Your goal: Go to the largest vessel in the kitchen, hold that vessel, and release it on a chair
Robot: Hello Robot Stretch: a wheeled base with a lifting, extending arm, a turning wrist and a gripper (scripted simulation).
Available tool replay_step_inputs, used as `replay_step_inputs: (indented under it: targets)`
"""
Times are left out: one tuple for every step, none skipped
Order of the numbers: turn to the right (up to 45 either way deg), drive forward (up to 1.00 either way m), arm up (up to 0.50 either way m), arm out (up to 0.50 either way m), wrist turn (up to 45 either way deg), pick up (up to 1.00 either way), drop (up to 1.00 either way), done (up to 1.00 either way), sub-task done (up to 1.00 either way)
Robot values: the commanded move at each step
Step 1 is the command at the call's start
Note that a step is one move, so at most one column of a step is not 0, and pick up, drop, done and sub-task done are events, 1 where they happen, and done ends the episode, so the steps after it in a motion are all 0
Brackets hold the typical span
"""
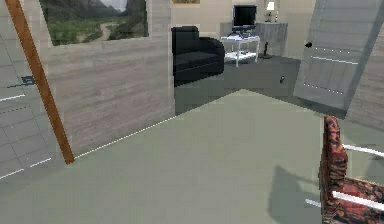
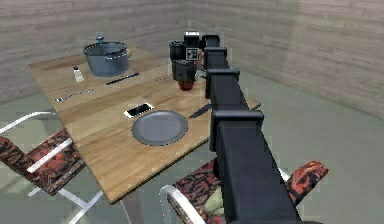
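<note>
Pale green floor runs to a black armchair (image 1: 196,52) in the forward view, with a red-patterned chair (image 1: 345,175) at its right edge.

From the arm side view, the wooden table (image 2: 100,140) carries the grey pot (image 2: 105,55), apart from the claw (image 2: 183,55). A dark object (image 2: 184,72) stands at the claw, so I cannot tell whether it holds anything.

By my judgement the approach is not done. Grasping the pot and releasing it on a chair are also left.

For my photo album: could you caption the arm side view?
The robot's arm stretches over a wooden table set with a lidded pot, plate and phone.

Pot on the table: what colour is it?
The pot is blue-grey, best seen in the arm side view.
</note>
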Motion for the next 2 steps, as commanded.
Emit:
replay_step_inputs:
  targets:
    - [0.0,0.0,0.0,-0.1,0.0,0.0,0.0,0.0,0.0]
    - [0.0,0.0,0.0,0.0,0.0,0.0,0.0,1.0,0.0]
